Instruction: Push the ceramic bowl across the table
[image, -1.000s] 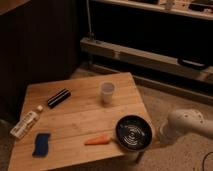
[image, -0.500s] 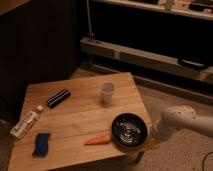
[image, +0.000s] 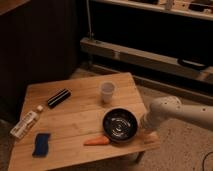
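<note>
The ceramic bowl (image: 120, 125), glossy black with pale rings inside, sits on the light wooden table (image: 80, 116) near its front right corner. My white arm reaches in from the right. The gripper (image: 145, 123) is at the bowl's right rim, low over the table's right edge and seemingly touching the bowl. An orange carrot (image: 96, 141) lies just left of the bowl's front, touching or nearly touching it.
A whitish cup (image: 107, 91) stands behind the bowl. A black bar-shaped object (image: 59, 98), a small bottle (image: 26, 122) and a blue sponge (image: 41, 144) lie on the left half. A metal shelf frame (image: 135, 55) runs behind the table.
My arm has moved left, still at the bowl's right rim. The bowl has slid left and slightly back, away from the front right corner and closer to the carrot.
</note>
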